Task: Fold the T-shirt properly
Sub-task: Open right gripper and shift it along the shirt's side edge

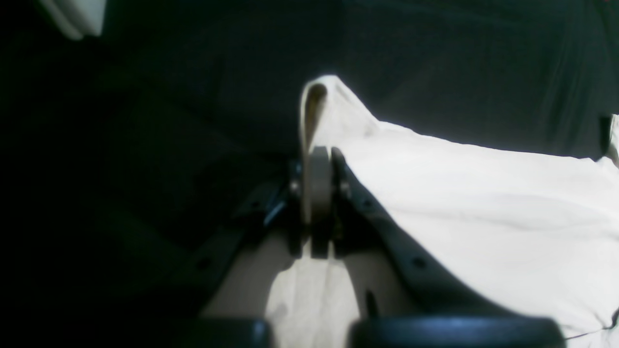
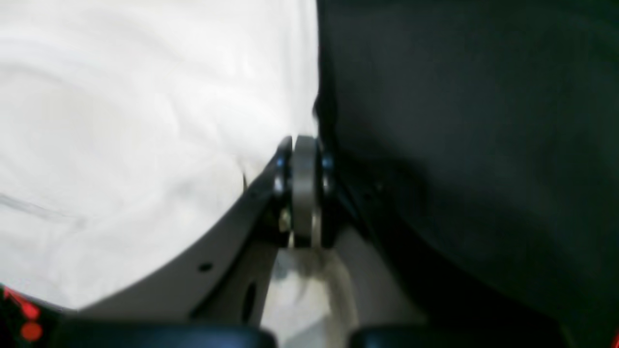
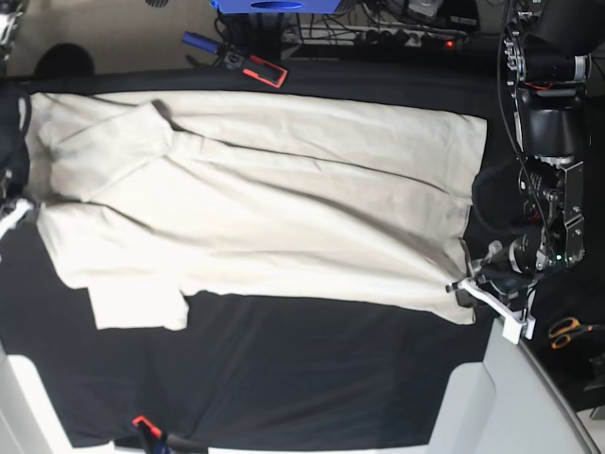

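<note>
Left claw (image 1: 316,181) is clamped tight on the edge of the large cream cotton T-shirt (image 3: 274,218), pinching up a small peak of cloth between its dark fingers (image 1: 320,179)! Over in the base view that same claw (image 3: 465,282) sits at the shirt's corner on the right side of the frame, low against the black cloth-covered worktop (image 3: 312,369). Right claw (image 2: 303,186) is also closed on the pale fabric, right at the line where shirt meets black surface; in the base view it is barely visible at the far left edge. The shirt lies stretched out flat across the worktop, one short sleeve (image 3: 137,307) jutting towards the near side. Around the action: orange-handled scissors (image 3: 567,331) lie off the worktop beside the left arm, a red-and-black tool (image 3: 255,66) rests by the far edge, with a blue box (image 3: 274,6) behind it.
</note>
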{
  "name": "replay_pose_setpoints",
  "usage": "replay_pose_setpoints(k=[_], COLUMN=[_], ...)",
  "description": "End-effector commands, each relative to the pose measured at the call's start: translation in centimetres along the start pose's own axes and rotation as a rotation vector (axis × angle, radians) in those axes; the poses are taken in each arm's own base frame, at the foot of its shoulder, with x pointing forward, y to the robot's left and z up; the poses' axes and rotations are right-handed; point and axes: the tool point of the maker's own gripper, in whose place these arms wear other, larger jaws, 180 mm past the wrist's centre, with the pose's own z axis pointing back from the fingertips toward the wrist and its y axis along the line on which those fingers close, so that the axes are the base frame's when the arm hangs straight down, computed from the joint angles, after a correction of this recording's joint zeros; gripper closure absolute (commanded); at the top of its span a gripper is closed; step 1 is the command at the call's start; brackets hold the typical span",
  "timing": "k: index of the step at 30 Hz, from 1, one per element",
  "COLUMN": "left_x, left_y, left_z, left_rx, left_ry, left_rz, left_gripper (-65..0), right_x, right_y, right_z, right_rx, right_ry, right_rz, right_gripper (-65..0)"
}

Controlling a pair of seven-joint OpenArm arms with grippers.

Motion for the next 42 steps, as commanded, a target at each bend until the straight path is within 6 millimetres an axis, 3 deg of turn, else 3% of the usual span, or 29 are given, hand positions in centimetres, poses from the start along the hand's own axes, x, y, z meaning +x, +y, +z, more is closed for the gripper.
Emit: replay_pose_setpoints(k=[1,6,15,19,30,35,42], left_x=[2.8,2.8,2.8,2.7,2.8,2.9,2.4], left_y=[0.2,0.2,0.1,0.1,0.1,0.0,0.1], left_z=[0.6,0.6,0.6,0.6,0.6,0.6,0.5], left_rx=[0.001,0.001,0.000,0.001,0.000,-0.001,0.000], left_ry=[-0.068,-0.068,-0.069,-0.067,-0.067,-0.069,-0.059], left_rz=[-0.012,-0.012,-0.014,-0.014,-0.020,-0.022,-0.017], left_gripper=[0.0,0.0,0.0,0.0,0.0,0.0,0.0], right_x=[2.0,-0.3,-2.7,-2.7,0.8,4.8,7.0], right_y=[-1.1,-0.7,-0.1,0.1,0.7,0.8,-0.1], right_z=[1.7,3.6,2.5,3.1,5.9,5.8,2.1], right_rx=[-0.029,-0.055,-0.029,-0.033,-0.090,-0.079,-0.033], right_ry=[-0.058,-0.023,0.045,0.082,0.021,-0.050,-0.060], right_rz=[0.014,0.009,-0.032,-0.018,0.100,0.077,-0.049], right_gripper=[0.0,0.0,-0.9,-10.8,-45.9,-46.5,-47.6])
